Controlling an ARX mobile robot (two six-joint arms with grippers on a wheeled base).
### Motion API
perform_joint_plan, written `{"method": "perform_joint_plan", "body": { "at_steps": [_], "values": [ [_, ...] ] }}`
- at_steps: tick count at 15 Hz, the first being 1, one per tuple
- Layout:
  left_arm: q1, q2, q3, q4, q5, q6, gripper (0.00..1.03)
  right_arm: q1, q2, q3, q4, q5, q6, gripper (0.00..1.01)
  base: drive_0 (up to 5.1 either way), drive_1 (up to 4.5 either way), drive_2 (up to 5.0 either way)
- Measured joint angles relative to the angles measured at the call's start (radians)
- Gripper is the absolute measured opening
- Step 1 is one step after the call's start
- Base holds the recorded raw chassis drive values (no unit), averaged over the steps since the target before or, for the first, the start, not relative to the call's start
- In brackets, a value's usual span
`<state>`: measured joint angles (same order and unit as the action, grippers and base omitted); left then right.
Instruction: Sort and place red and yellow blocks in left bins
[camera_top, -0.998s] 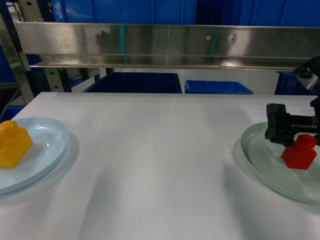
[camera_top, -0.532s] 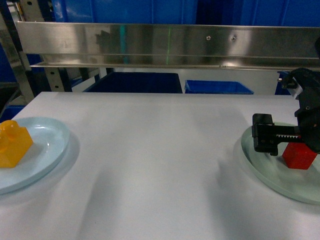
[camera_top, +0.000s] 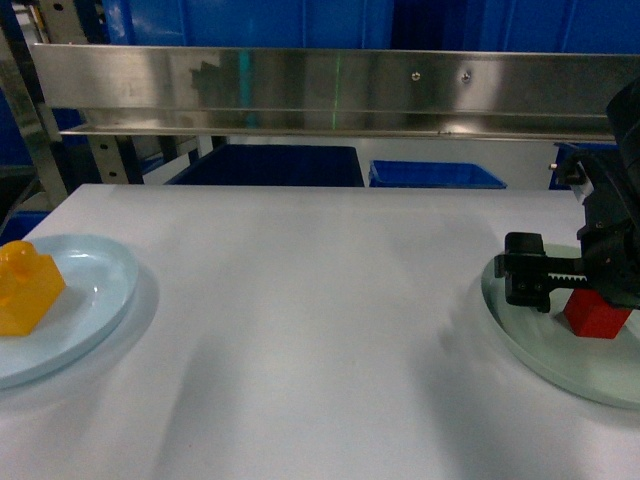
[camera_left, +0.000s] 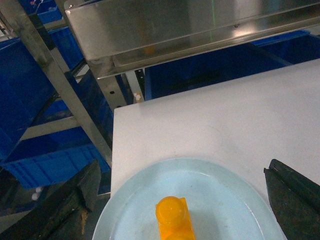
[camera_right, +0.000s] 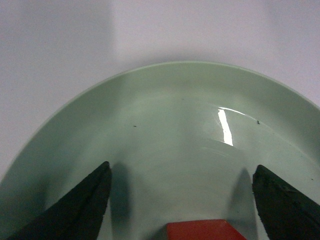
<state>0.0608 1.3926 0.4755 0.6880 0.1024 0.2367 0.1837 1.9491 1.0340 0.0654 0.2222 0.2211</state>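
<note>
The yellow block (camera_top: 25, 288) lies on a pale blue plate (camera_top: 95, 290) at the table's left edge. My left gripper (camera_left: 182, 202) hovers open above it, its fingers (camera_left: 70, 202) wide to either side of the block (camera_left: 174, 222); this gripper is partly in the head view, at its left edge. The red block (camera_top: 597, 312) sits on a pale green plate (camera_top: 550, 355) at the right. My right gripper (camera_top: 562, 280) is open and low over it, the block's edge (camera_right: 205, 231) between the spread fingers (camera_right: 75, 210). Blue bins (camera_top: 270, 165) stand behind the table.
A steel shelf rail (camera_top: 330, 90) spans the back above the table's far edge. A second blue bin (camera_top: 435, 175) sits to the right of the first, and more blue tubs (camera_left: 50, 160) stand under the rack frame (camera_left: 60, 85) to the left.
My right gripper has dropped lower and shifted slightly left over the red block, now covering its stud. The yellow block and both plates have not moved.
</note>
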Motion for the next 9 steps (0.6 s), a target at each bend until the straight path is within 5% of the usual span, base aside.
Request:
{"method": "perform_joint_plan", "body": {
  "at_steps": [4,9],
  "values": [
    [0.000,0.000,0.000,0.000,0.000,0.000,0.98,0.016,-0.003,-0.007,-0.021,0.018,0.001,0.29,0.0,0.00,0.0],
    [0.000,0.000,0.000,0.000,0.000,0.000,0.98,0.016,-0.007,-0.006,-0.034,0.019,-0.010,0.28,0.0,0.00,0.0]
  ]
}}
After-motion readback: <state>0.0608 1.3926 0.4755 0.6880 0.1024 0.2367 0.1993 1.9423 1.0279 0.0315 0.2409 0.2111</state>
